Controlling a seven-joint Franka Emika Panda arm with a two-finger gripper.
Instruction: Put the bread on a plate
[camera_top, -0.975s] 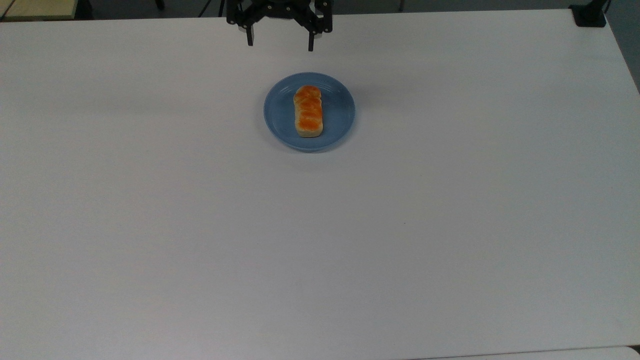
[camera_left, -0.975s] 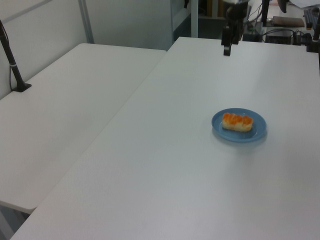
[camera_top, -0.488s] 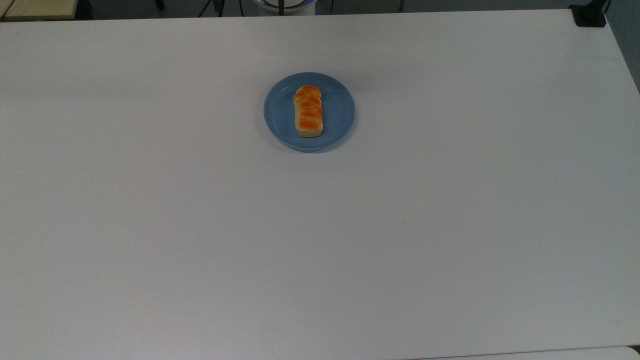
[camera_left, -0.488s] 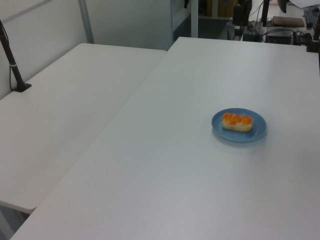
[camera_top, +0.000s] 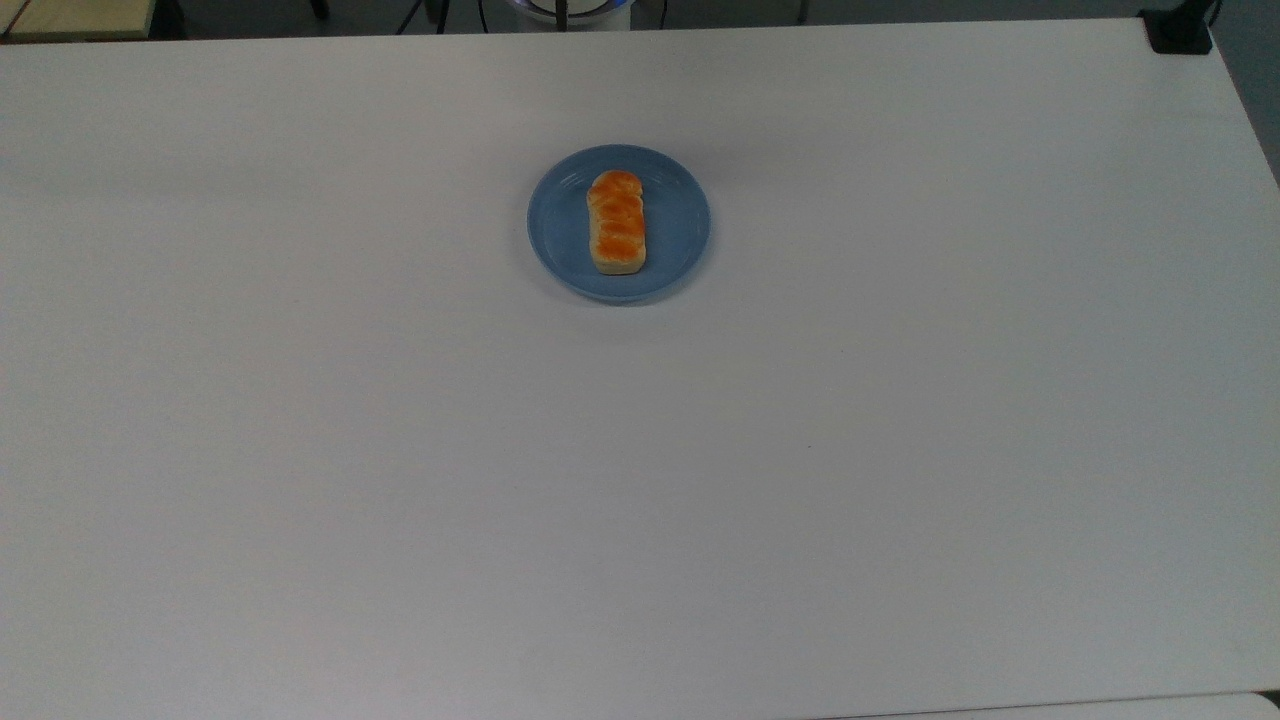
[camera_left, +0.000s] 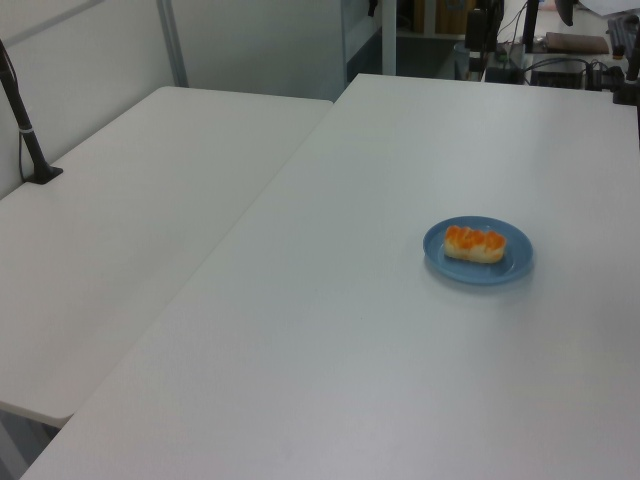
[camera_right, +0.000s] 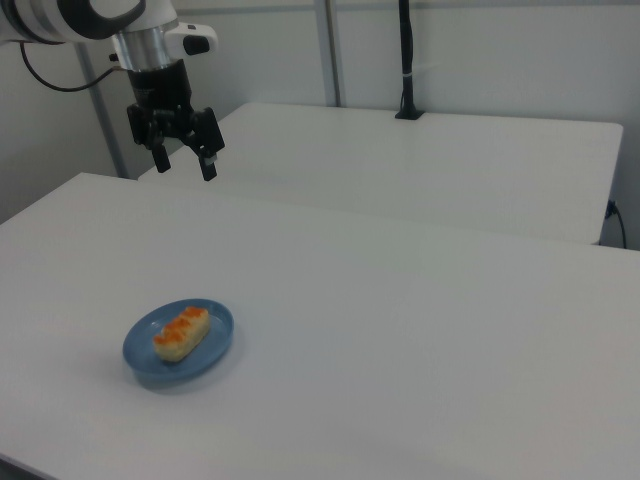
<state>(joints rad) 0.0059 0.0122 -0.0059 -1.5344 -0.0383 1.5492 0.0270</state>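
Note:
The bread, a small loaf with an orange-brown braided top and pale sides, lies on the round blue plate on the white table. The same bread and plate appear at the left view's right. In the right view the bread rests on the plate at lower left. My gripper hangs open high above the table's far edge, well away from the plate, with nothing between its fingers.
A second white table adjoins on the left view's left, with a black post clamped to it. The same black post stands at the back in the right view. A black clamp sits at the top view's upper right corner.
The gripper has drawn back and up from near the table's far edge, leaving the top view. Bread and plate have not moved.

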